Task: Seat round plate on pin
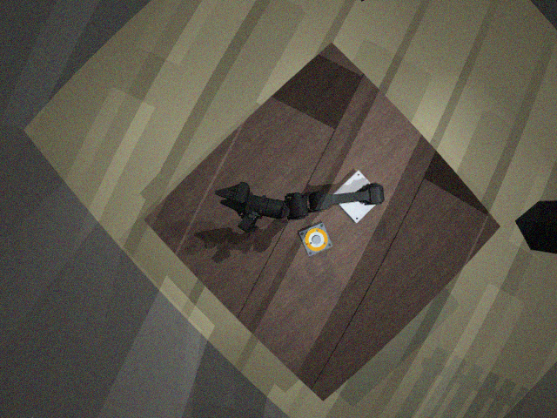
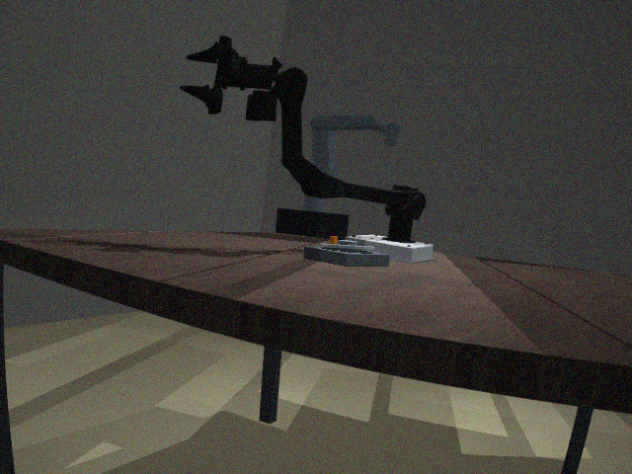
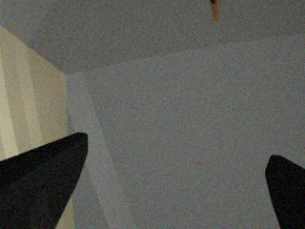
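The round plate [image 1: 322, 238] [image 2: 347, 247] sits around the grey post [image 1: 316, 239] on the grey square base [image 1: 313, 252] [image 2: 347, 257]. From above it shows white with an orange ring. The orange tab [image 2: 334, 239] stands up at the plate's left side in the exterior view. The pin and the hole beside the tab are too small to make out, and I cannot tell how far the plate tilts. My gripper [image 1: 218, 197] [image 2: 184, 72] [image 3: 179, 155] is open and empty, high above the table and well to the left of the base, touching nothing. The wrist view does not show the plate.
My arm [image 1: 265, 206] [image 2: 293, 117] rises from a white mounting block [image 1: 351, 211] [image 2: 416, 251] close beside the base. The wooden table [image 1: 287, 314] [image 2: 408, 300] carries both. A black block [image 2: 312, 221] and a faint bluish arm shape [image 2: 342, 122] show behind the arm.
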